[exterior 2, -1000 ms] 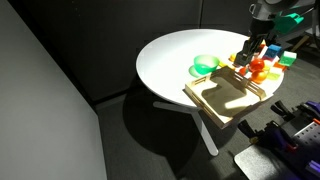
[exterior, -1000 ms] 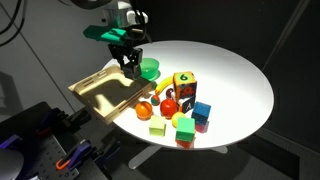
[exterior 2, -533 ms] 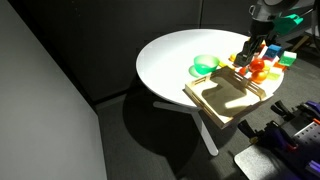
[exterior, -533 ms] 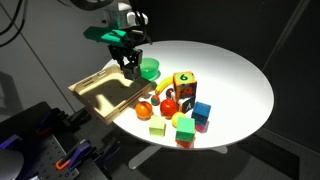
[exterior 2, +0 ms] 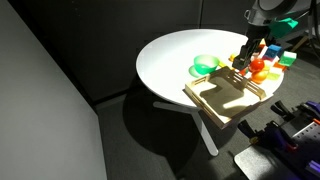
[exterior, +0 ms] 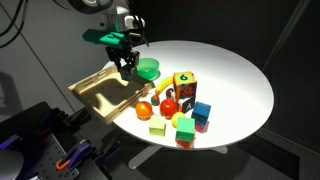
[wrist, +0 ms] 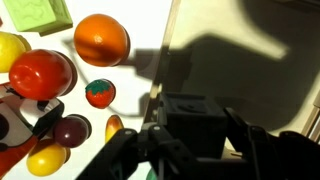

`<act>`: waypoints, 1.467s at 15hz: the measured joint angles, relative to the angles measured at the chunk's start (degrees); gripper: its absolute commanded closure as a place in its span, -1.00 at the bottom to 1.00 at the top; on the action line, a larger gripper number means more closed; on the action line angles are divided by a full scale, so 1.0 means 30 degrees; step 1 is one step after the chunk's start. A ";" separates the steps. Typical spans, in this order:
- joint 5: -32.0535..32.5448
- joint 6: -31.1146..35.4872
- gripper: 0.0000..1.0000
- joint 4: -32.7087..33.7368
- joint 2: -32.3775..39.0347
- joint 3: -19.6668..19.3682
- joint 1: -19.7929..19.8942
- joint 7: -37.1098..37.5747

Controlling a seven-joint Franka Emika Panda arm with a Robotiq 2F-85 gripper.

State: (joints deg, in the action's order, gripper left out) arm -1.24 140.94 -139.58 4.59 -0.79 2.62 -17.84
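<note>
Dim, dark-walled room. A wooden tray (exterior: 100,96) overhangs the edge of the round white bench (exterior: 235,70). The pincer (exterior: 126,70), partly open, hangs above the tray's rim, just beside a green bowl (exterior: 149,69). Bright toys (exterior: 180,106) crowd the bench's front.

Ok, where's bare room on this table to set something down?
The table past the green bowl and number block, out to the far rim, is bare. The tray looks empty too. Crowded: between tray and near rim, around the orange and tomato.

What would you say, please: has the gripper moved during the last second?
Yes, slightly: the gripper has shifted away from the green bowl, toward the wooden tray.
</note>
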 measured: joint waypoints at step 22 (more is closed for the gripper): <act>0.0016 0.0009 -1.00 0.0402 0.2522 0.0339 -0.0518 0.0008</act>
State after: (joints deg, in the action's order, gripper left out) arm -1.19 140.97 -138.37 12.16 0.23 1.07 -17.81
